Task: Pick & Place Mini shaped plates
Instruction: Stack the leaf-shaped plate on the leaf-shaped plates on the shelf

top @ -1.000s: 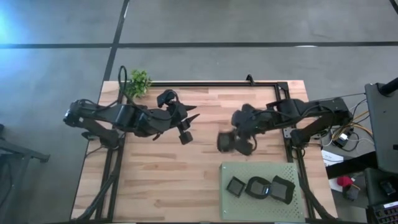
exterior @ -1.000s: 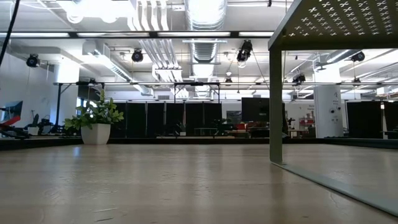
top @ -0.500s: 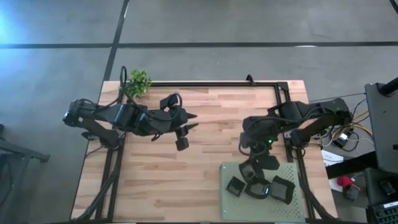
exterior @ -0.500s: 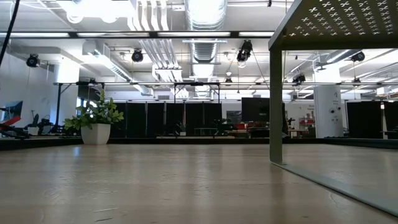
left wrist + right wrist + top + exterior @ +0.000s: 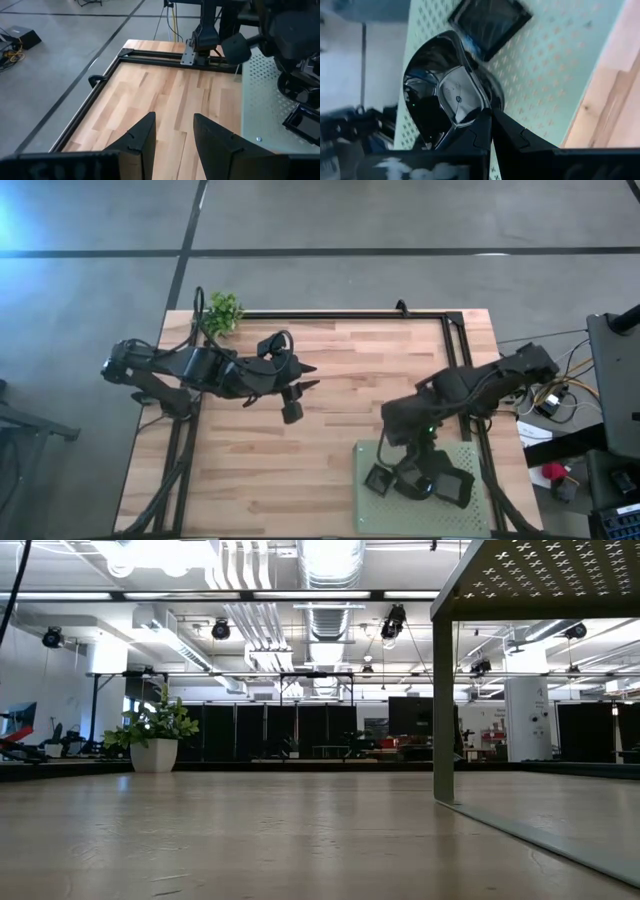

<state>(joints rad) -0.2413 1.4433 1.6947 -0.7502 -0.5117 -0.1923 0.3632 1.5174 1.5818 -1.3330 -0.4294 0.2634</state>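
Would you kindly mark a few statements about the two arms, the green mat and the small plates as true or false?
1. The right pincer is shut on a glossy black plate above the green mat. True.
2. The left pincer holds a plate. False: it is open and empty, above bare wood.
3. The plant sits on the green mat. False: it stands at the table's far left corner.
4. A square plate lies on the mat. True.
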